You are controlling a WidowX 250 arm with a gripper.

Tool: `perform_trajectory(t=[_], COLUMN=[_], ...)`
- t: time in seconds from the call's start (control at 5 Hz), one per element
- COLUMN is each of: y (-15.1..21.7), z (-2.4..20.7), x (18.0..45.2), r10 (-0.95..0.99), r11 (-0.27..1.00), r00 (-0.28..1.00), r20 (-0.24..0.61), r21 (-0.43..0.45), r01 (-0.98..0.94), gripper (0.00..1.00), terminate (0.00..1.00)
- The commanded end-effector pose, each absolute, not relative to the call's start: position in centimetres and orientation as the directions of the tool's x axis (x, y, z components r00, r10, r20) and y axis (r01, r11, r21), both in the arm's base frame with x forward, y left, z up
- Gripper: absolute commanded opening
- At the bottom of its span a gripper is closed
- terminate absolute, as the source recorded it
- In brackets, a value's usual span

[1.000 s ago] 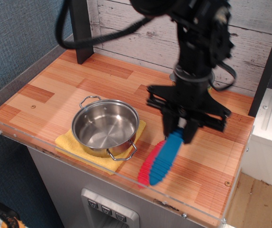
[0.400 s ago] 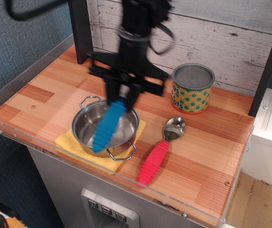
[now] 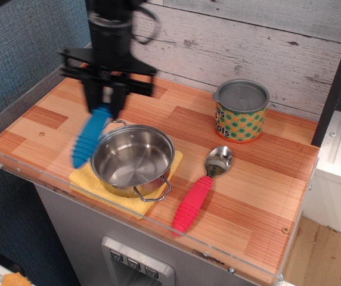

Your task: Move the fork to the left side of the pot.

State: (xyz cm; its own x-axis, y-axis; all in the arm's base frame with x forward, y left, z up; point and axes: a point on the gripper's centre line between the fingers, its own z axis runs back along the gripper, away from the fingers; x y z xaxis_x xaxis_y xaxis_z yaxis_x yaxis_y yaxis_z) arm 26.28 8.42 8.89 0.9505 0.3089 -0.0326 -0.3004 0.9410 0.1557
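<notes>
Blue ribbed fork (image 3: 90,138) now hanging over the left edge of the pot (image 3: 132,159), handle slanting down and leftward; a second back, still on the right side of the counter beside the pink spoon (image 3: 200,190), and a moment back, dangling above the pot's bowl. Carried clear across, then. Pinched at its upper end by the gripper (image 3: 106,102), jaws pressed together on the handle's top, tines hidden between them. Blurred slightly, so probably still travelling. Lower tip of the handle apparently above the wood just left of the yellow cloth (image 3: 90,177) under the pot; whether touching the surface or not, impossible to tell from this angle, though likely still in the air.

Only the one view to go by. Spoon and dotted tin can (image 3: 240,111) unchanged on the right, now fully uncovered with the arm gone from that side. Pot unmoved on its cloth.

For the task: transport nearly finished, fork roughly at its goal side. Remaining, by the look of it: lower onto the bare wood left of the pot, well shy of the counter's clear rim (image 3: 15,168), then release.
</notes>
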Motion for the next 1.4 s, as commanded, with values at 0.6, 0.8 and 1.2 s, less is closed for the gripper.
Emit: perform_trajectory(t=[0.6,0.8,1.2], y=[16.1,16.5,16.6], z=[6.6,5.4,3.8], x=[27.9,28.4,28.8], r10=[0.223,0.219,0.21], r11=[0.949,0.952,0.956], r00=[0.973,0.974,0.976], r20=[0.055,0.057,0.053], r21=[0.218,0.205,0.2], r01=[-0.23,-0.226,-0.216], gripper=[0.0,0.0,0.0], terminate=[0.0,0.0,0.0])
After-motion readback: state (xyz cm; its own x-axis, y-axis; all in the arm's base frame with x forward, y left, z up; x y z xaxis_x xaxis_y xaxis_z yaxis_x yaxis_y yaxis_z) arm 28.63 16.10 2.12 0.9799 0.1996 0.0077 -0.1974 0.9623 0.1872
